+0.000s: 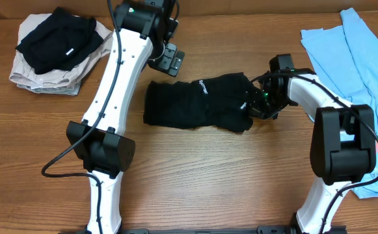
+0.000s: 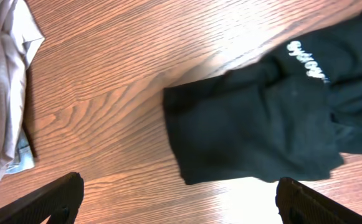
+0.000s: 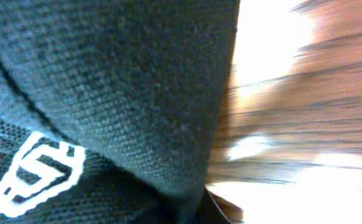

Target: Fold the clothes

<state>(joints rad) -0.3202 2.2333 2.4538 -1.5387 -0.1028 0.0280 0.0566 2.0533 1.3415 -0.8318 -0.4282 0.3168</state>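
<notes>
A black garment (image 1: 189, 104) lies bunched and partly folded in the middle of the table, with small white lettering (image 1: 202, 85) on top. My left gripper (image 1: 169, 60) hangs open just behind its back-left corner. In the left wrist view the black garment (image 2: 255, 130) lies ahead of the wide-apart fingers (image 2: 62, 193), and the left gripper (image 2: 181, 185) holds nothing. My right gripper (image 1: 259, 107) is at the garment's right end, shut on the cloth. The left part of the right wrist view is filled by black knit (image 3: 106, 74) with a white logo (image 3: 40, 174); the fingers are hidden. A light-blue tee (image 1: 364, 71) lies at the right edge.
A stack of folded clothes (image 1: 55, 45), black on top of beige, sits at the back left; its pale edge (image 2: 6, 93) shows in the left wrist view. Bare wood table (image 1: 208, 175) stretches in front of the black garment.
</notes>
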